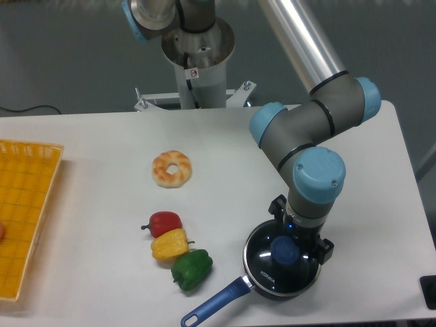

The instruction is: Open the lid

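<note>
Hand (291, 240) poised just short of blue knob (284, 250) of lid (283, 261), finger opening not discernible, peppers (175, 249) to its left on table (225, 163)

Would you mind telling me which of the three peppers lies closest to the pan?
The green pepper. It is the lowest in the row, just left of the pan, with the yellow pepper and red pepper farther away.
</note>
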`<state>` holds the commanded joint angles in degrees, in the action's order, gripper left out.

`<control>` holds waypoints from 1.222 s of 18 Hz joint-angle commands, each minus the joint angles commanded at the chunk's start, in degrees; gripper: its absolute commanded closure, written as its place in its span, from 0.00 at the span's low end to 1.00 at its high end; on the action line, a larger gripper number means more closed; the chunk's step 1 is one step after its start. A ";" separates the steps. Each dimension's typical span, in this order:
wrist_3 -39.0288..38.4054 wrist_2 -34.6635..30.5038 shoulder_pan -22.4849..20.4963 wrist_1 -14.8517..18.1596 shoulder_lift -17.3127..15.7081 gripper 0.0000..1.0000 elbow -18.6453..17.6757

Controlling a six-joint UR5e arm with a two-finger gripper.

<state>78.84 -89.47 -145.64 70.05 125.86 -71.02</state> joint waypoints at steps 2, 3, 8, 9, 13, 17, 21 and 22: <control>0.00 0.00 0.27 -0.09 0.17 0.00 0.00; 0.00 0.00 0.27 -0.09 0.18 0.00 0.00; 0.00 0.09 0.35 -0.17 0.35 0.00 0.09; 0.00 0.09 0.27 -0.26 0.44 0.00 0.17; 0.00 0.00 0.53 -0.26 1.05 0.00 0.70; 0.00 -0.44 1.06 -0.26 1.23 0.00 0.97; -0.09 -1.23 1.67 -0.35 1.58 0.00 1.14; -0.09 -1.23 1.67 -0.35 1.58 0.00 1.14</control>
<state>78.75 -90.70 -143.96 69.70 127.44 -69.87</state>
